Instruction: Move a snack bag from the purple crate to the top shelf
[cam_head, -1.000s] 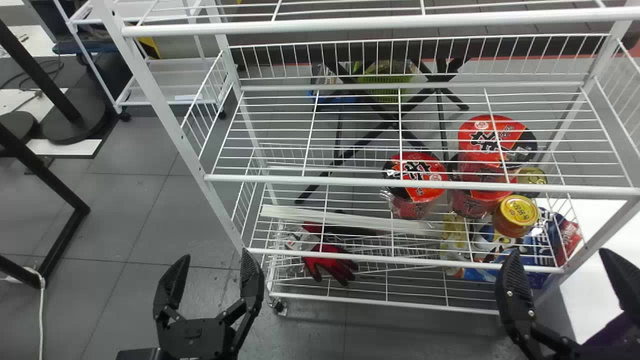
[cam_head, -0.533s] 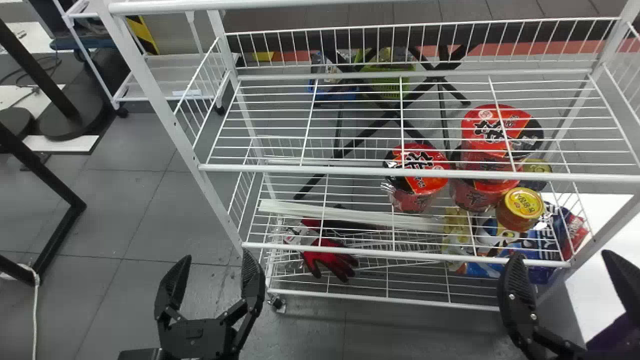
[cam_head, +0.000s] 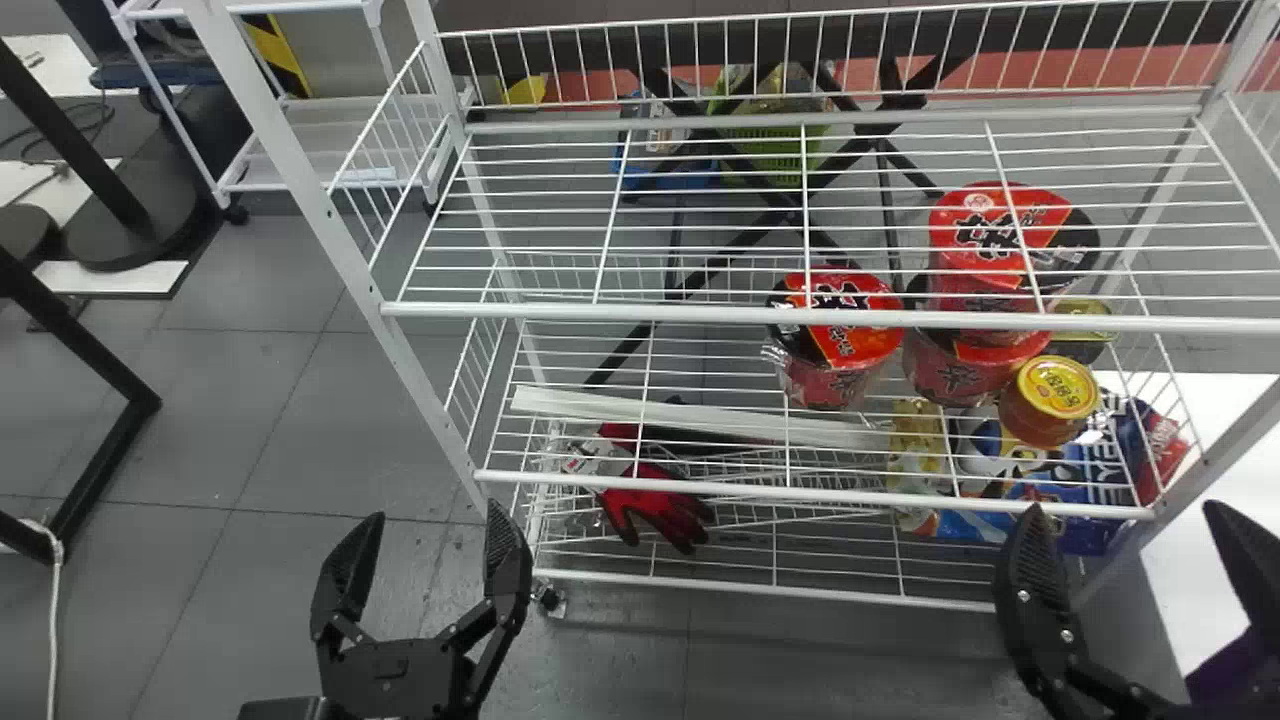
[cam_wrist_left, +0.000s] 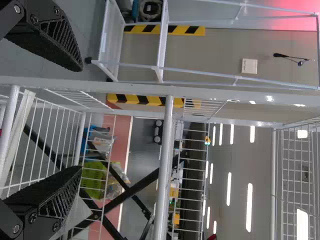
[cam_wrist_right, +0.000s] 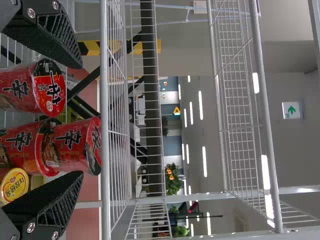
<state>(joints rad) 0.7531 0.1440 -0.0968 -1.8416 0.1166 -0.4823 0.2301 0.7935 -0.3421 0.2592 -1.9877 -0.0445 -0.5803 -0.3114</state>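
A: Room?
B: Grey floor (cam_head: 250, 430), white wire rack (cam_head: 600, 312) across frame
A: Nearest?
B: Left gripper (cam_head: 434, 512) lower left, fingers wide; right gripper (cam_head: 1123, 508) lower right, also wide. Purple crate (cam_head: 1228, 668) bottom right corner, contents hidden
A: Snack bag?
B: Blue one (cam_head: 1075, 487) low in rack, lower right. Green basket (cam_head: 775, 150) behind, upper centre

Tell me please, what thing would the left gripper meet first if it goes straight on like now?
Can't be told for sure. The front-left post of the white rack appears ahead of the left gripper, but depth is unclear, so it may pass beside it.
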